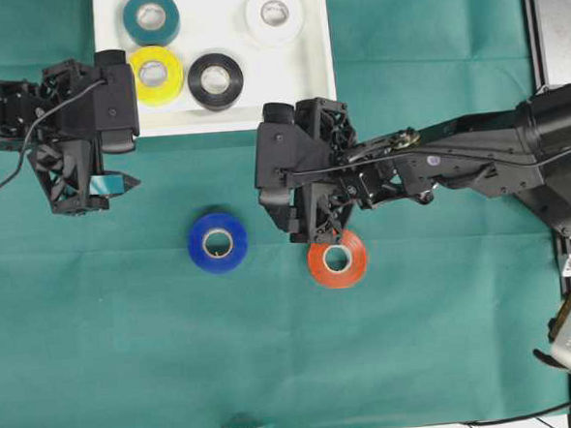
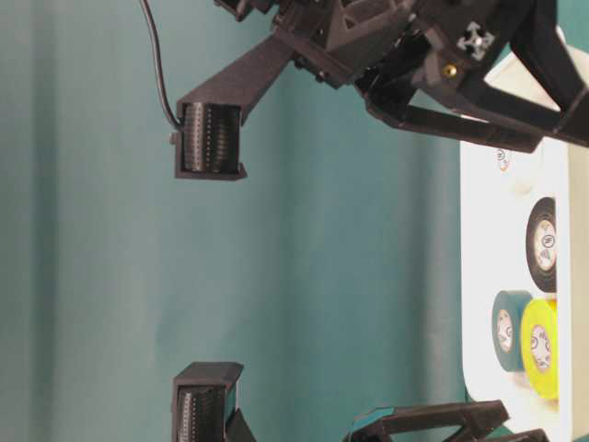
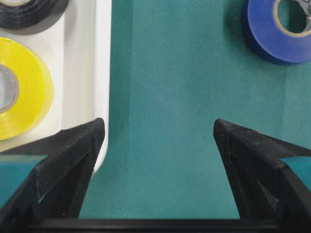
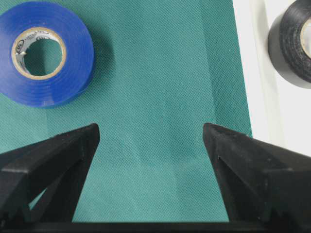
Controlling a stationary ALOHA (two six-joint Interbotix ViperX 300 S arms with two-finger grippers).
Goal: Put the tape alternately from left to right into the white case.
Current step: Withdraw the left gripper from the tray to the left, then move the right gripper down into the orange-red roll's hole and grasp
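- Your left pincer [image 1: 119, 182] hangs over bare green cloth [image 1: 99, 332] just below the lower left corner of the white case [image 1: 321, 76]. Its jaws are spread wide and nothing sits between them.
- In the left wrist view, the left pincer's left fingertip [image 3: 90, 141] overlaps the case's rim; the right fingertip is over cloth.
- Your right pincer [image 4: 151, 133] is released too, jaws wide apart with only cloth between them. From overhead its arm reaches across the middle and the pincer body sits just below the case's lower right part.
- Four rolls lie flat in the case: teal roll [image 1: 151, 17] top left, white roll [image 1: 274, 14] top right, yellow roll [image 1: 156, 74] under the teal one, black roll [image 1: 215, 80] just beside the yellow.
- From overhead, you cannot tell whether yellow and black touch; they are very close.
- Two rolls are on the cloth, outside the case. Blue roll [image 1: 217, 242] lies flat between the two pincers, below the case's middle.
- Red-orange roll [image 1: 338, 259] lies flat directly under the right pincer's lower edge, partly covered by it in the overhead view; contact cannot be judged.
- Right wrist view: blue roll at upper left ahead of the jaws, black roll at upper right inside the case rim.
- Table-level view: yellow, teal and black rolls visible in the case; the white one is mostly hidden by the arm.
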